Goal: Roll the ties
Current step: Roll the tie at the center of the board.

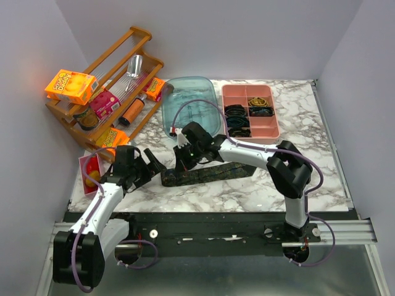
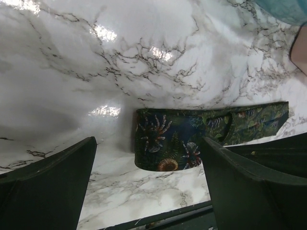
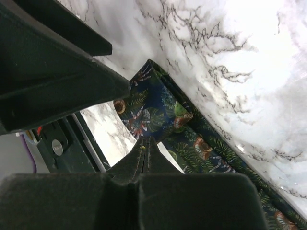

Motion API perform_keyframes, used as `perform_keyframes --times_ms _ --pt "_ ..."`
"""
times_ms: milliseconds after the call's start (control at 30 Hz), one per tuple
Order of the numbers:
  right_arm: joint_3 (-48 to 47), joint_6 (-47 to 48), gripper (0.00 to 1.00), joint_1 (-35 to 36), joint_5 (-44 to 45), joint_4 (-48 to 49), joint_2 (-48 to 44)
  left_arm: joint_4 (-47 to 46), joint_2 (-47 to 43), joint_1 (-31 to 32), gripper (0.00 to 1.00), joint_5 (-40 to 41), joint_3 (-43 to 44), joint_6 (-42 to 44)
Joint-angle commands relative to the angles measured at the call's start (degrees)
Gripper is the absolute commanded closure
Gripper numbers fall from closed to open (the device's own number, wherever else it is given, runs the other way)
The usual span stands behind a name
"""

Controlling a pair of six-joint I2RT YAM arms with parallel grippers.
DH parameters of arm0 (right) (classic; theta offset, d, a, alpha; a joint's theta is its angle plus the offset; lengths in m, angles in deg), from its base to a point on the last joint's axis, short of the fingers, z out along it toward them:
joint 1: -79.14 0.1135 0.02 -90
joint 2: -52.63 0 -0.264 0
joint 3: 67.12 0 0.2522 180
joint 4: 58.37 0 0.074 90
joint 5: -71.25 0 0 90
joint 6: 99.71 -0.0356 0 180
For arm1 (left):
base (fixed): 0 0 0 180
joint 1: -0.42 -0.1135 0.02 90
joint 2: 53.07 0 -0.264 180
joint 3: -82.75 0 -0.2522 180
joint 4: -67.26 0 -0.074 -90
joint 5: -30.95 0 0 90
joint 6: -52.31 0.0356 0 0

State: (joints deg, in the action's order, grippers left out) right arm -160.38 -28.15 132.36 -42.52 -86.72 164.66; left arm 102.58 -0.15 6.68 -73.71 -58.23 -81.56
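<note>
On the marble worktop (image 1: pixel 247 192), near its front edge: one tie (image 1: pixel 213 173), dark blue with a leaf-and-flower print, laid flat and running left to right. Left end blunt and doubled over, with a keeper loop (image 2: pixel 221 125) on the upper face a little further along.

Right gripper (image 1: pixel 182 164) down over that folded left end, fingers (image 3: pixel 72 72) closed together. Contact with the cloth not clear from any view.

Left gripper (image 1: pixel 150 168) just left of the tie, low over the worktop. Fingers (image 2: pixel 53 177) wide apart, holding nothing, aimed at the blunt end with only bare marble between.

Close behind the right gripper: a blue-tinted clear tub (image 1: pixel 191 92). To its right, a pink compartment tray (image 1: pixel 264 127), with dark coiled rolls (image 1: pixel 237 113) in several compartments and a gold-coloured one (image 1: pixel 256 100) at the back.

At the left rear, behind the left arm: a tilted wooden rack (image 1: pixel 139 34) loaded with an orange box (image 1: pixel 71 86), packets and a bottle. Beside the left forearm, at the worktop's left edge: a pink open box with something red and yellow in it.

Purple cables (image 1: pixel 199 101) looped along both arms, one arching in front of the tub.
</note>
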Motion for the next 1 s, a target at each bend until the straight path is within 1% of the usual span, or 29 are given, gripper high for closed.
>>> perform_keyframes --times_ms 0,233,433,533,667,767,967 --pt "-2.93 -0.55 0.99 -0.04 0.13 1.32 2.05 -3.81 -0.10 -0.37 0.01 -3.01 -0.91 -1.65" --pt "-2.85 -1.08 0.99 0.05 -0.49 1.93 4.60 -5.12 -3.35 -0.37 0.01 -0.99 -4.16 -4.63" --pt "1.01 -1.60 0.99 0.23 -0.23 3.25 3.90 -8.37 -4.50 -0.37 0.02 -3.18 -8.02 -6.92" --pt "2.51 -1.95 0.99 0.23 0.04 4.04 3.72 -11.10 -5.29 -0.37 0.03 -4.33 -10.05 -7.80" --pt "4.09 -2.57 0.99 0.23 0.21 5.01 3.73 -17.32 -5.64 -0.29 0.05 -6.96 -12.94 -9.56" --pt "4.53 -2.83 0.99 0.31 0.56 5.45 3.81 -21.19 -4.59 0.94 0.07 -7.41 -14.27 -10.61" --pt "4.45 -3.45 0.99 0.23 0.74 5.98 3.90 -27.78 -0.38 6.21 0.10 -6.18 -14.18 -12.54"
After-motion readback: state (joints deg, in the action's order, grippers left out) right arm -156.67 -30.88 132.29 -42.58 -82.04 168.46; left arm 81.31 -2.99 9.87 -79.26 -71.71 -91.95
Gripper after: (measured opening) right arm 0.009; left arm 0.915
